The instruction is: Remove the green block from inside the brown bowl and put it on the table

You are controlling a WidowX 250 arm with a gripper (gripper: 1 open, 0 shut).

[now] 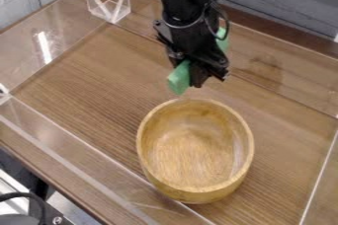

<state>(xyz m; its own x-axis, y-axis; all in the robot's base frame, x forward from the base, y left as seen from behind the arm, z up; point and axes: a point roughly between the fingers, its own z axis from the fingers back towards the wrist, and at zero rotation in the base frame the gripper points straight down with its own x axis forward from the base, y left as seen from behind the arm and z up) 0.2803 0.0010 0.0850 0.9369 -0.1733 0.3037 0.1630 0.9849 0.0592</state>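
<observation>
There is 1 view, and it is looking down at the table (79, 106) from above, at a slant. The camera is facing the bowl (196, 150), which is filling the lower middle of the view. It is standing near enough that the table is running past the picture edges. The arm (189, 17) is entering from the top.

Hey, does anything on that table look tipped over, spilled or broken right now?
Nothing stands out. The bowl sits flat with nothing visibly spilled around it, and the gripper's green fingertips are just beyond the rim. I see no obvious damage.
</observation>
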